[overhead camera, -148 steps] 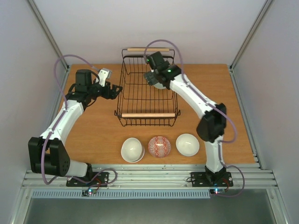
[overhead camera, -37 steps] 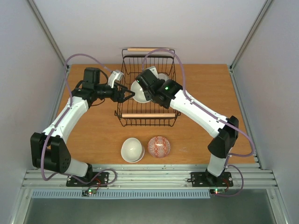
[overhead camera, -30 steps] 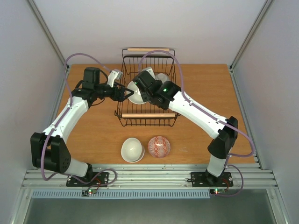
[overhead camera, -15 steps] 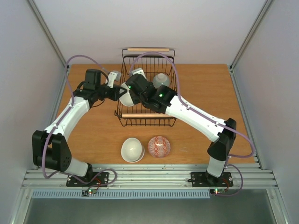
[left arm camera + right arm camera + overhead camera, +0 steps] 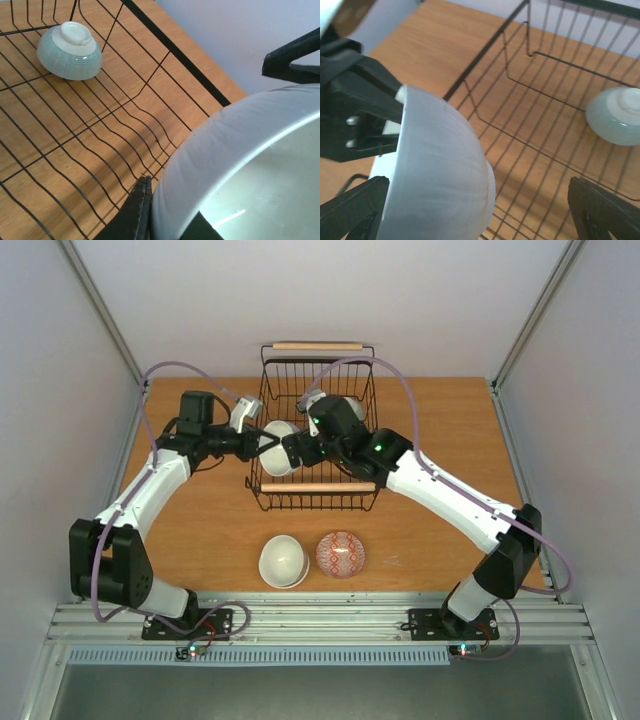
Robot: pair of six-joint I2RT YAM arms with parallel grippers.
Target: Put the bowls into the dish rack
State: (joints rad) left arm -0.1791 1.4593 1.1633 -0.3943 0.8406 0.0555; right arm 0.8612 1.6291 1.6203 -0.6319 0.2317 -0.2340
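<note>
bowl [image 5: 279, 440] now in L gripper [image 5: 263, 445], R gripper [image 5: 293, 451] seemingly released

Your right gripper [image 5: 480, 215] has its fingers [image 5: 602, 212] spread wide, one at each bottom corner. Just beside the left-hand finger hangs a white bowl [image 5: 440, 170], tipped on edge. The left gripper [image 5: 390, 102] clamps its rim from beyond that finger. Past the right-hand finger, a pale green bowl [image 5: 615, 117] lies upside down inside the dish rack [image 5: 485, 51].

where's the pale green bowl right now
The pale green bowl lies upside down on the wire floor of the dish rack, upper left in the left wrist view.
</note>
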